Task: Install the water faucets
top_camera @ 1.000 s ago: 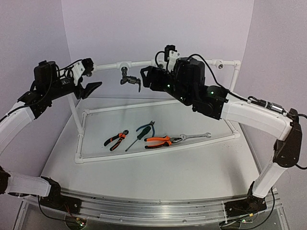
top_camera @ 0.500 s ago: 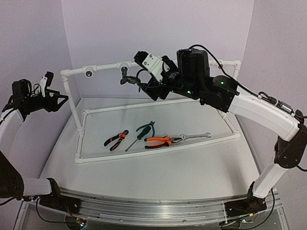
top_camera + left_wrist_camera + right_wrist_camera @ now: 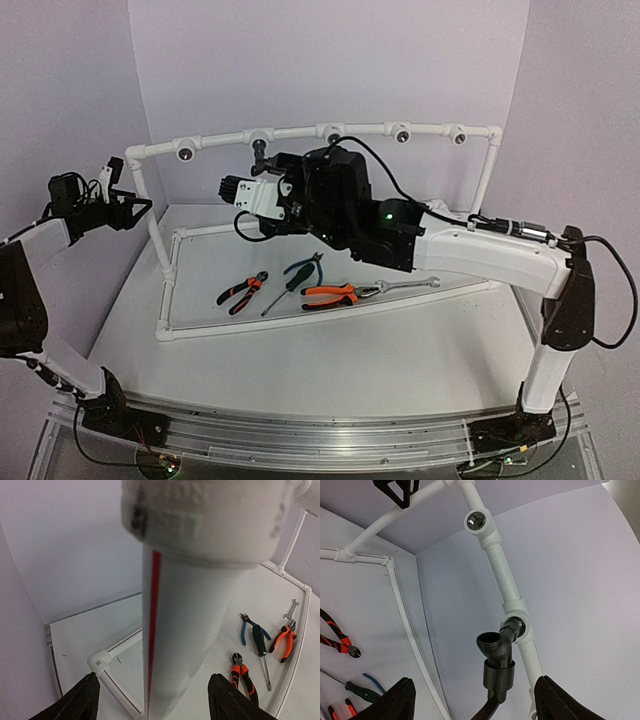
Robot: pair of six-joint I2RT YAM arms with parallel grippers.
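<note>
**A:** Where is the faucet sitting at this moment?

**B:** The small black stubby tap [image 3: 498, 656] is hanging from a white plastic tee fitting [image 3: 516, 625] on the top rail of the white pipe frame [image 3: 220, 143]. In the overhead view it is occupying the second socket from the left. I cannot tell how deeply it is threading in.

**A:** And what is the right gripper [image 3: 475, 690] doing?

**B:** It is hovering just below the tap with its jaws spread wide, gripping nothing. The tap's lower end is showing between the two fingers, clear of both.

**A:** So what is worrying you?

**B:** If the jaws are closing on the lever rather than the body, they are probably turning the handle and not the thread. If they are closing off-centre, they are risking a sideways push that cross-threads it. And if it is only loosely seated, a nudge could be dropping it onto the white table [image 3: 330, 360].

**A:** What about the left gripper [image 3: 154, 695]?

**B:** It is released too. Its fingers are straddling the frame's white upright post [image 3: 190, 620] without pinching it, as far as I can judge. That is leaving the light frame unbraced, so twisting from the right arm may be flexing the rail.

**A:** Is anything lying underneath?

**B:** Orange-and-black-handled pliers [image 3: 330, 294] and a silver open-ended wrench [image 3: 405, 285] are lying on the table, well apart from both grippers. A falling tap could be bouncing in among them.
</note>
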